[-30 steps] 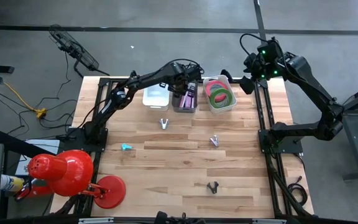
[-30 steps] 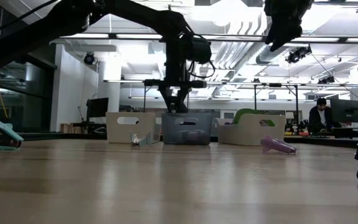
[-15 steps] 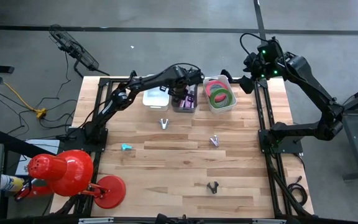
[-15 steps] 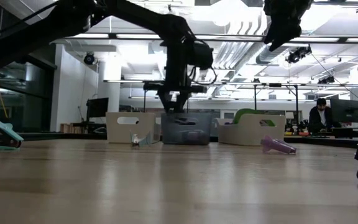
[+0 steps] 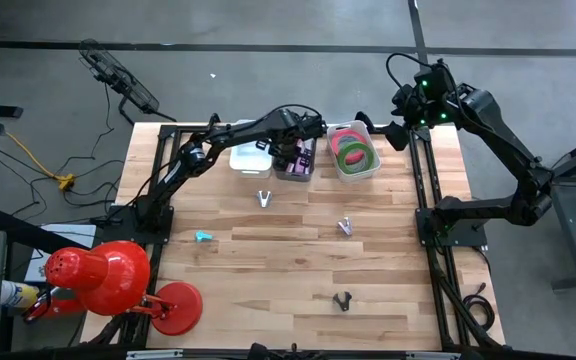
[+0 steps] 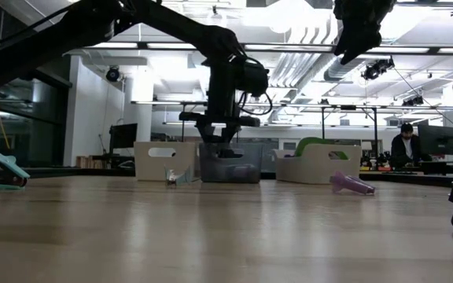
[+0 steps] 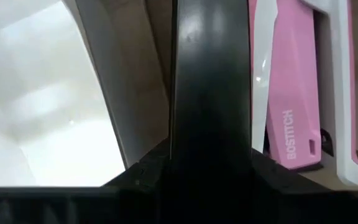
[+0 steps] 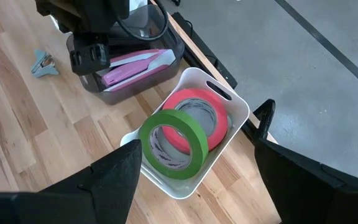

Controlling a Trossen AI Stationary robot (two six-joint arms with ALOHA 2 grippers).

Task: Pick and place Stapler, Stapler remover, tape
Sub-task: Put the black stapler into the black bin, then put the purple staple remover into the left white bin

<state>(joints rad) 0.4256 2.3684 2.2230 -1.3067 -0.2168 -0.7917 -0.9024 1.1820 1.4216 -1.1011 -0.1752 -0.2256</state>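
Note:
My left gripper point(image 5: 290, 152) reaches down into the grey bin point(image 5: 298, 178) at the table's far edge. It is shut on a black stapler point(image 7: 209, 81). A pink stapler point(image 7: 288, 93) lies in that bin beside it. The tape, a green roll point(image 8: 173, 146) and a pink-red roll point(image 8: 201, 115), lies stacked in the white bin point(image 8: 232, 99) to the right. My right gripper point(image 8: 201, 127) hangs open high above that bin, touching nothing. Several staple removers lie on the table, among them a grey one point(image 5: 264, 198), a purple one point(image 5: 345, 227) and a teal one point(image 5: 204, 236). My left gripper holds the black stapler by its upper end, where its long back point(image 7: 209, 155) runs into the dark gripper body that hides the contact. The gripper comes from above, pointing steeply down. The stapler hangs below it inside the grey bin; whether it rests on the bottom I cannot tell.
A second white bin point(image 5: 251, 158) stands left of the grey one. A black staple remover point(image 5: 343, 300) lies near the table's front edge. A red lamp point(image 5: 108, 280) stands at the front left corner. The wooden middle of the table point(image 5: 288, 260) is mostly bare.
My left gripper has sunk from just above the grey bin down into it, carrying the black stapler with it.

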